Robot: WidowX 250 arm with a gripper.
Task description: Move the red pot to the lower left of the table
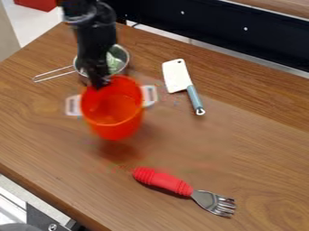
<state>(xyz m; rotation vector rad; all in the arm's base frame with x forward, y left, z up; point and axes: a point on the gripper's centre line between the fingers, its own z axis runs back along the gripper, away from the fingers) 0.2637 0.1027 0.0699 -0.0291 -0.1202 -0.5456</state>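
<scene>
A black gripper [100, 84] pinches the far rim of a red pot [116, 130], which hangs above the upper left part of the wooden table [241, 140], a soft shadow on the boards below it. The pot looks like light, thin-walled plastic or enamel, likely stiff enough to keep its shape and unlikely to shatter — though a smooth rim could slip or swivel in a one-sided grip. The rim, between the two pale handles [151, 95], seems the sound place to hold it; the handles offer a second choice. A level, gentle descent toward the lower left looks best, as the deep body may swing and catch the table with its base.

The tabletop is flat, brown and grained, probably smooth enough for the pot to slide if set down askew. Behind the pot sits a metal strainer [126, 57] with something green inside; to the right lies a white-bladed cleaver [176, 76], and nearer the front a red-handled fork [161, 180]. A dark panel [211, 25] runs past the table's far side — pale floor [33, 25] shows at upper left.
</scene>
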